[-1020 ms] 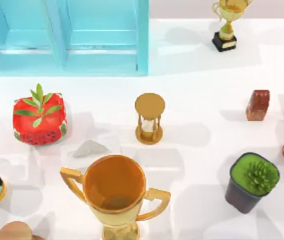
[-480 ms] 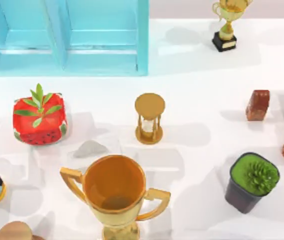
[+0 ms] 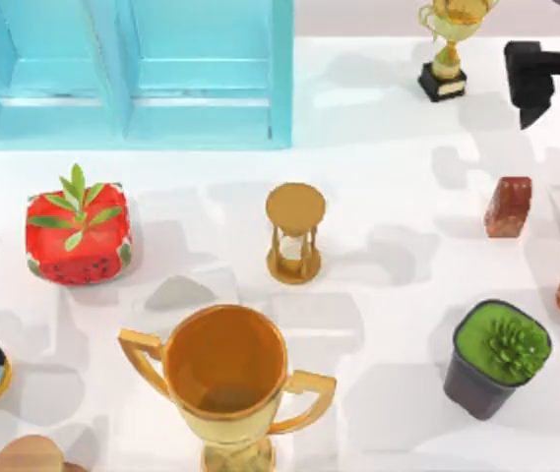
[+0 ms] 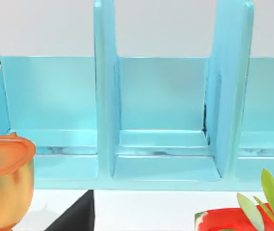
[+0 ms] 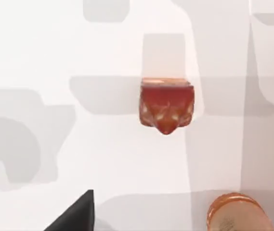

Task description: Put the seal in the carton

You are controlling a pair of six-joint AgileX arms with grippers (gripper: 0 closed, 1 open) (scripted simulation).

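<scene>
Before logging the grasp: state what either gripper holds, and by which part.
Nothing is held. The seal stands free on the table, with the right gripper above and apart from it.

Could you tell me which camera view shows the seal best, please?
The right wrist view: the seal sits near its centre, large and unobstructed. The top view shows it small, at the table's right.

Top view looking down on the desk (image 3: 398, 128), left wrist view close and level, facing the blue carton (image 4: 163, 120) also seen from above (image 3: 132, 69), right wrist view looking down at the seal (image 5: 166, 105), shared with the top view (image 3: 508, 206)
</scene>
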